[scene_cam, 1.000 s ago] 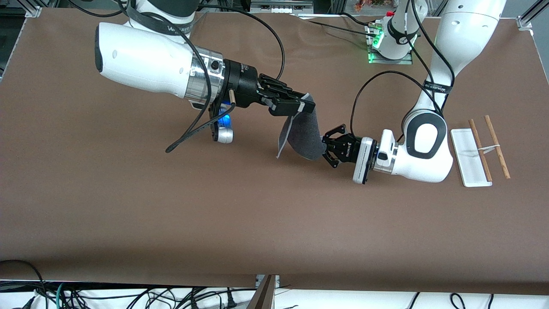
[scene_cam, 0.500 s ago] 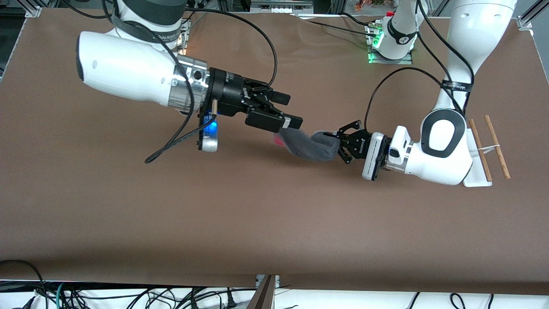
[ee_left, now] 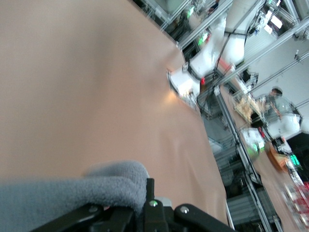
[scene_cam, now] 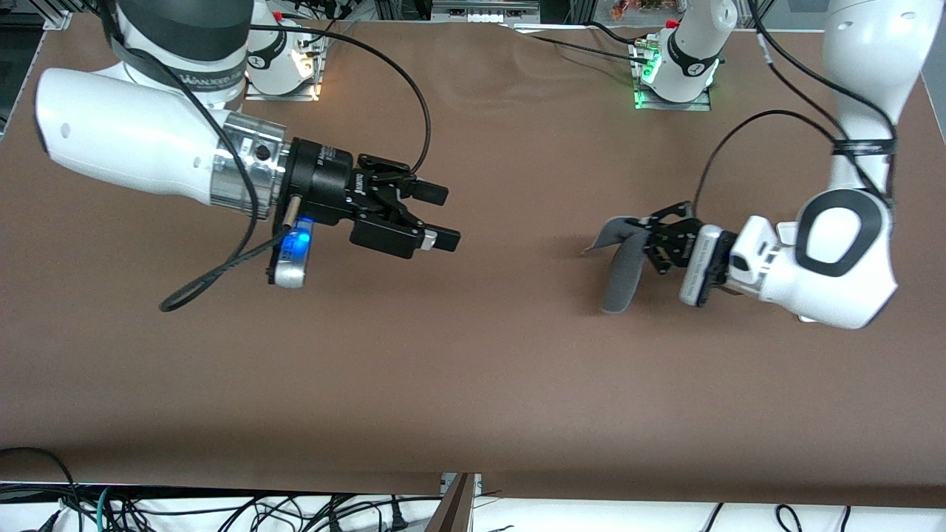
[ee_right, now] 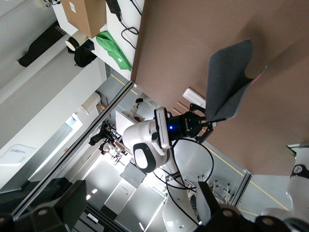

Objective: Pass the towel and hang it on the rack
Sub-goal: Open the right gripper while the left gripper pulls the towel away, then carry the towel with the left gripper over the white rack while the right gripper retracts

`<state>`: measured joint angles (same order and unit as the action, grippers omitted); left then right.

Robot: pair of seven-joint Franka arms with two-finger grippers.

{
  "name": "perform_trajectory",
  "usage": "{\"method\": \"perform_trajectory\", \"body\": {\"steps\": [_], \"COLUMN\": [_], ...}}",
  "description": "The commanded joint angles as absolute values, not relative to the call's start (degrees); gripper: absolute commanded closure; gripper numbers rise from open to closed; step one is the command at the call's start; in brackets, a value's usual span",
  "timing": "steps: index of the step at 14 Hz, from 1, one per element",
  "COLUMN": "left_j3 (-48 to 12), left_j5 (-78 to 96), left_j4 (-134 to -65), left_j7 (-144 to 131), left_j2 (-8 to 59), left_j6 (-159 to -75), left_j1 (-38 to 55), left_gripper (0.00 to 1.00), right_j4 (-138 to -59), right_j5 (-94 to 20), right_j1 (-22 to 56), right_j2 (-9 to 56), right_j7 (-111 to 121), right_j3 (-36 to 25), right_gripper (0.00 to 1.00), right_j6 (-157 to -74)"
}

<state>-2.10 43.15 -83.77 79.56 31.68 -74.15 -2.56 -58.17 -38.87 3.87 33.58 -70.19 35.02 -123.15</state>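
Observation:
The towel point(scene_cam: 619, 275) hangs from my left gripper point(scene_cam: 649, 242), grey face showing, above the brown table point(scene_cam: 473, 355) toward the left arm's end. The left gripper is shut on the towel's edge. In the left wrist view, grey cloth point(ee_left: 72, 189) bulges over the gripper point(ee_left: 133, 209). My right gripper point(scene_cam: 448, 217) is open and empty above the table's middle, apart from the towel. The right wrist view shows its open gripper point(ee_right: 140, 209), the towel point(ee_right: 229, 82) in the left gripper point(ee_right: 205, 123), and part of the rack point(ee_right: 187, 100). In the front view, the left arm hides the rack.
The left arm's base point(scene_cam: 672, 70) with a green light and the right arm's base point(scene_cam: 284, 63) stand along the table's edge farthest from the front camera. A black cable point(scene_cam: 214, 277) loops down from the right wrist.
The right gripper opened, let go of the towel and drew back toward its own end. The left gripper carried the towel toward the left arm's end, and the arm now covers the rack.

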Motion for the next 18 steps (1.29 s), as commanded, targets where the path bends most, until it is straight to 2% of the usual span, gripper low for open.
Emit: {"method": "perform_trajectory", "body": {"steps": [1, 4, 7, 9, 13, 16, 18], "left_j3": [-2.55, -2.46, -0.72, 0.61, 0.97, 1.23, 1.49], "left_j5": [32.13, 17.8, 5.5, -2.51, -3.78, -3.78, -3.95], "left_j4": [-79.3, -74.37, -71.55, -71.19, -71.54, -71.46, -71.54], "left_j7": [78.84, 78.93, 78.92, 79.54, 83.41, 83.5, 83.5], "left_j2": [32.08, 32.08, 33.3, 33.57, 35.07, 37.7, 39.01], "left_j6": [-68.39, -63.82, -65.21, -68.54, -71.28, -74.42, -77.94], "left_j1": [-8.68, -12.38, -15.9, -17.48, -23.01, -28.72, -30.4], "left_gripper": [1.0, 1.0, 1.0, 1.0, 1.0, 1.0, 1.0], "right_j4": [-58.09, -58.27, -61.95, -67.21, -67.76, -74.15, -77.85], "right_j5": [-38.32, -38.58, -37.8, -37.27, -24.74, -9.37, -3.72], "right_j1": [0.63, -3.15, -3.34, -3.25, 3.76, 6.06, 6.85], "right_j2": [32.26, 31.21, 23.15, 16.73, 13.28, 9.16, 7.74], "right_j7": [-63.83, -55.57, -47.58, -37.49, -23.77, -13.21, -10.65], "right_j3": [35.16, 34.63, 27.88, 20.86, 7.58, 6.15, 6.06], "right_gripper": [0.0, 0.0, 0.0, 0.0, 0.0, 0.0, 0.0], "right_j6": [-120.51, -114.19, -104.45, -96.55, -82.47, -82.26, -83.57]}}
